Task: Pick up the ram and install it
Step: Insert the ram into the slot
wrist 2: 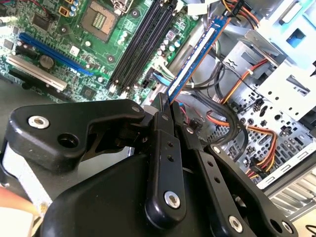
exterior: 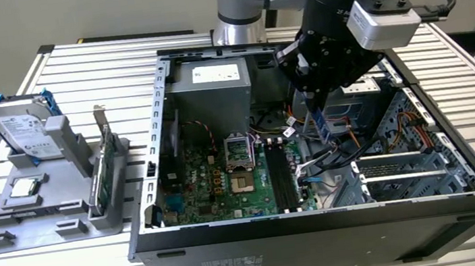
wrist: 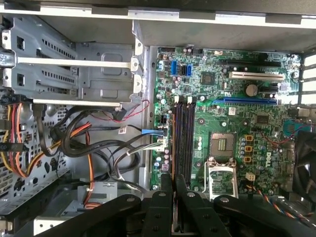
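**Ana:** What is the gripper (wrist 2: 165,106) doing?

**Ben:** Its jaws are clenched on one end of the ram (wrist 2: 194,58). The thin blue stick juts straight out from between them, down into the open computer case (exterior: 323,238).

**Ana:** So it isn't seated yet?

**Ben:** No, it hangs in the air and sits in none of the slots (wrist 2: 140,47). In the second wrist view it runs roughly alongside those long black slots, off to one side, above a tangle of cables (wrist 2: 232,123).

**Ana:** And from outside?

**Ben:** In the exterior view it shows as a short blue strip under the gripper, just to that view's right of the slots.

**Ana:** What lies below?

**Ben:** The green motherboard (wrist: 205,123) on the floor of the case, with the square processor socket (wrist: 222,144) on the far side of the slots from the cables.

**Ana:** Anything farther off?

**Ben:** Yes. At the exterior view's left of the case, a grey holder (exterior: 57,211) rests on the slatted table (exterior: 75,64). A hard drive (exterior: 24,132) stands on edge in it, a green card (exterior: 100,173) stands upright, and a small square chip (exterior: 25,188) lies flat.
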`<state>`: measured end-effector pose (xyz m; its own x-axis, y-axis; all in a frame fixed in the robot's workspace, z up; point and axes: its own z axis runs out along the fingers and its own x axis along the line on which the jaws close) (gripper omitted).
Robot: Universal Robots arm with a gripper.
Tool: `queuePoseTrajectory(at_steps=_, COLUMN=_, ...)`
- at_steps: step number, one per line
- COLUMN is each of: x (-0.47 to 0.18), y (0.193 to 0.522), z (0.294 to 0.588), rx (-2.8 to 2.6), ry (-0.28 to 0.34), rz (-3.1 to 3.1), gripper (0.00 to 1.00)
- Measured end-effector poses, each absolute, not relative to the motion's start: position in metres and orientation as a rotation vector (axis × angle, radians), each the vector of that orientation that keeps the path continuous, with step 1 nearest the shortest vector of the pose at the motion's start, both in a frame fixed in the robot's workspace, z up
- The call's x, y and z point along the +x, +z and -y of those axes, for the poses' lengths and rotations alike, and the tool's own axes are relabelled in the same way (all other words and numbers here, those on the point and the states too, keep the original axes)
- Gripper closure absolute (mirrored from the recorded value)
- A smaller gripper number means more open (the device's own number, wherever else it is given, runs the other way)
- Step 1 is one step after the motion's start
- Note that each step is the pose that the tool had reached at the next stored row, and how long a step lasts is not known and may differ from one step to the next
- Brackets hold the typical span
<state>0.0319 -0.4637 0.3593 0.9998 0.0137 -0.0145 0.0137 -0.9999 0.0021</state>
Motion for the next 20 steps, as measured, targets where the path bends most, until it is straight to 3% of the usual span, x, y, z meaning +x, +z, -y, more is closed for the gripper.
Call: queuePoseTrajectory(at_steps=20, x=0.0319, y=0.352, z=0.4635, rx=3.139, ry=-0.023, rz=0.016, gripper=1.0)
